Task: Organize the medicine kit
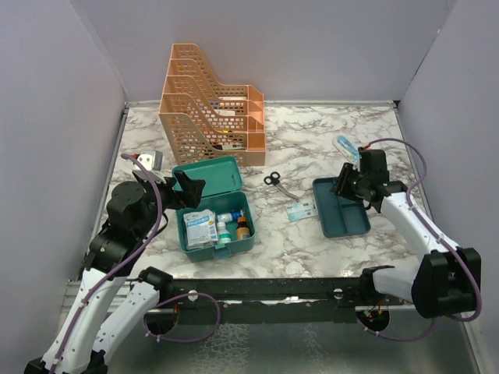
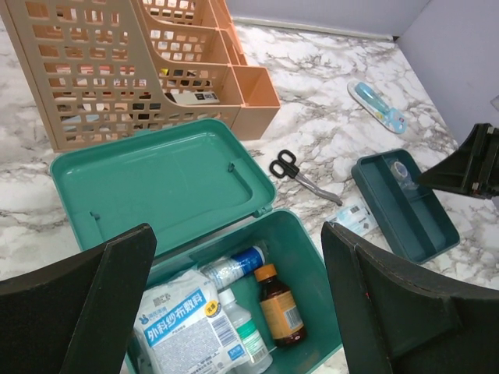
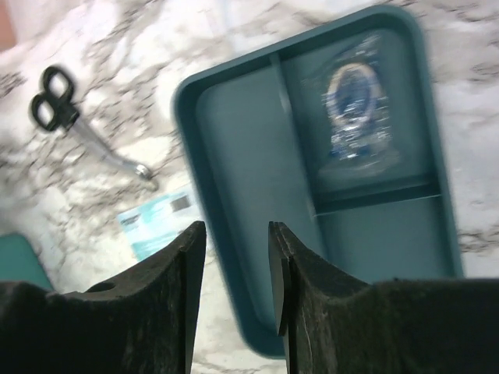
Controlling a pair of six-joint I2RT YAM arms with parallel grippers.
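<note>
Sorting underway: right gripper (image 3: 236,234) over divided tray (image 3: 234,156), jaws apart, empty; left gripper (image 2: 238,241), jaws wide apart, above medicine kit (image 2: 171,179). Next, perhaps grasp the blurred packet (image 3: 152,222) nearby.

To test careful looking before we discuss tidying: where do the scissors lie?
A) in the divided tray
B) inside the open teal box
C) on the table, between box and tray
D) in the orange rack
C: the scissors lie on the table, between the open teal box and the divided tray, touching neither.
</note>
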